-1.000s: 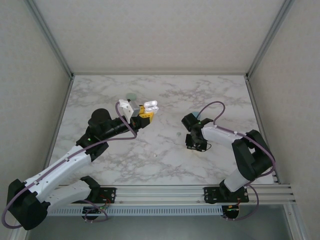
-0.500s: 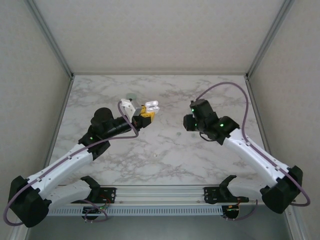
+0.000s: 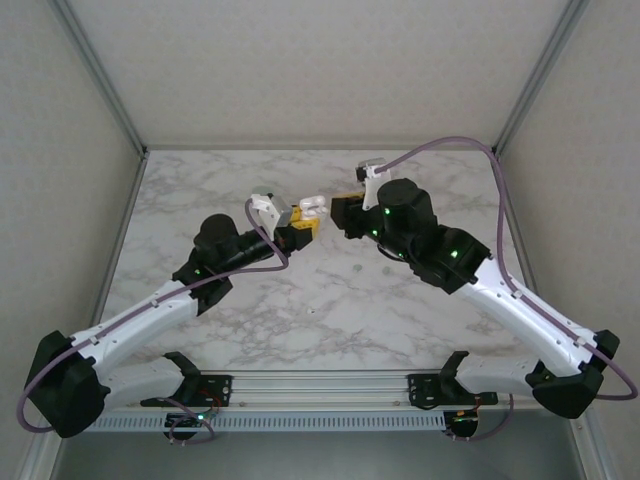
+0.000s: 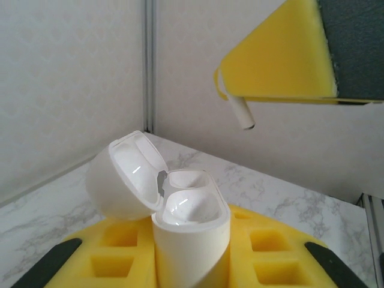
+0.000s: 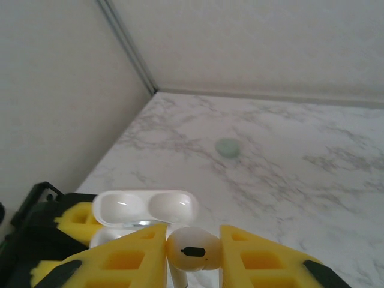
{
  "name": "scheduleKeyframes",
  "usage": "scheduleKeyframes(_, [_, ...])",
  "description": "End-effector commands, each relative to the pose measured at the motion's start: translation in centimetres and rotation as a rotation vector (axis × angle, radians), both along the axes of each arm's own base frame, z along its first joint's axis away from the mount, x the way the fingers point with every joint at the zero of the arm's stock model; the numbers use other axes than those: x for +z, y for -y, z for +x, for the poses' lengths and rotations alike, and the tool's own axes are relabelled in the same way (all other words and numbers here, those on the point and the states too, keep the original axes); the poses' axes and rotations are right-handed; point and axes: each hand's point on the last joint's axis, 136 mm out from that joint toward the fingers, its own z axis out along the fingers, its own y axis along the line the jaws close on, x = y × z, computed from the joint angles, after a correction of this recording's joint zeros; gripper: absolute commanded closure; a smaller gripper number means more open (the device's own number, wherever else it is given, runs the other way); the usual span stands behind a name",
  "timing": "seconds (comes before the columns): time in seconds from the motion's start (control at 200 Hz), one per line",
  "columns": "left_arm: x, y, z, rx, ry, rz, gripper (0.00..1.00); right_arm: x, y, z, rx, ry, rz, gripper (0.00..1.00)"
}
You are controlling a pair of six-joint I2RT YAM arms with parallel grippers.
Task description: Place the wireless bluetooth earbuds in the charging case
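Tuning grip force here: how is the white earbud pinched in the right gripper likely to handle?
The earbud looks glossy and rounded, so it could slip or twist between the yellow pads. It is tiny beside the open charging case, so probably very light. Its thin stem sticks out and may catch on the rim.

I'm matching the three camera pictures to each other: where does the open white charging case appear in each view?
Top external: charging case just above centre, at the left gripper tip.
Left wrist: case bottom centre, lid open to the left.
Right wrist: case lower left, behind the earbud.
Shared landmark: the left gripper's yellow pads clamping it.
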Motion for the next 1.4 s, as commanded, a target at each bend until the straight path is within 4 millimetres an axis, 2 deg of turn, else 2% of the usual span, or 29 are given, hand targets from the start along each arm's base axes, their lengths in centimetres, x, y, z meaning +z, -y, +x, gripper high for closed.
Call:
scheduleKeyframes(0.0, [2.1,0.0,0.0,0.026,0.065,-0.068,0.98,2.6,-2.0,0.0,0.034,0.066,0.077,0.74])
scheduleKeyframes(0.185, [2.1,0.4,-0.1,0.024,0.063,-0.072,0.98,2.3,-3.3,0.0,0.056,0.041,0.134,0.75])
scheduleKeyframes(0.39, [1.9,0.5,-0.1,0.033,0.059,-0.067,0.98,2.8,-3.2,-0.1,0.050,0.043,0.181,0.75])
scheduleKeyframes(0.561, [2.4,0.4,0.0,0.040,0.057,-0.082,0.97,1.2,-3.8,0.0,0.063,0.008,0.146,0.75])
scheduleKeyframes(0.721, [2.8,0.3,0.0,0.051,0.060,-0.092,0.97,0.6,-4.7,-0.3,0.099,-0.019,0.143,0.75])
scheduleKeyframes(1.071, [3.2,0.1,0.1,0.065,0.054,-0.110,0.97,-0.5,-4.6,-0.3,0.094,-0.039,0.128,0.75])
scheduleKeyframes(1.392, [3.6,-0.2,0.4,0.089,0.049,-0.127,0.96,-1.0,-4.9,-1.2,0.140,-0.071,0.130,0.74])
